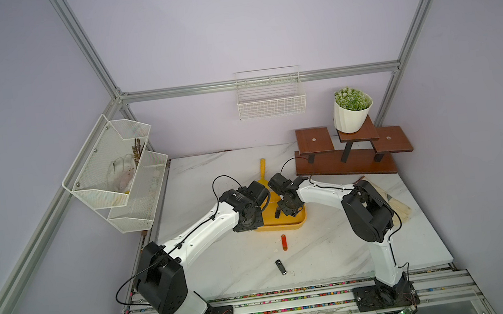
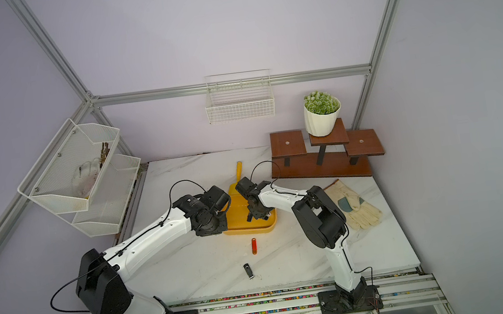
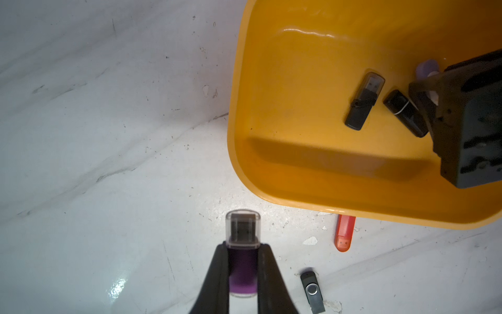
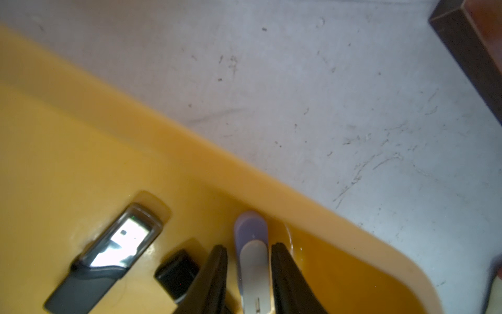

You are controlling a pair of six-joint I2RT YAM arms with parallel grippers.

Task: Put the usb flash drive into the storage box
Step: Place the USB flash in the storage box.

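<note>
- Yellow plastic box (image 1: 285,226) sits mid-desk (image 1: 224,265), and both arms' wrists meet above it.
- Six drives in all: three in the box, two on the desk, one held.
- In the box, two black drives lie side by side, one clear-capped (image 3: 364,102) and one with a white band (image 3: 404,112). The lilac drive (image 4: 252,233) lies by the right wall.
- Right pincer (image 4: 248,246) is down in the box's right part. Its fingers stand slightly apart, with slim gaps on either side of the lilac drive.
- Left pincer (image 3: 243,248) is clamped on the purple drive (image 3: 243,267), clear cap outward. It hangs above bare desk off the box's near-left corner, not over the box.
- Near of the box lies the orange drive (image 1: 283,242). Nearer still, apart from it, is the swivel drive (image 1: 280,266), black with a metal clip.
- One yellow scoop (image 1: 263,167) lies just beyond the box's far edge, its handle pointing far.
- One pale glove (image 2: 359,208) lies at the right, partly behind the right arm.
- One plant (image 1: 352,109) stands on a wooden stand (image 1: 346,165) at the far right.
- One wire basket (image 1: 270,96) hangs on the far wall, and a two-tier mesh rack (image 1: 115,171) on the left wall.
- A label on the left arm's motor (image 2: 191,201) is too small to read.
</note>
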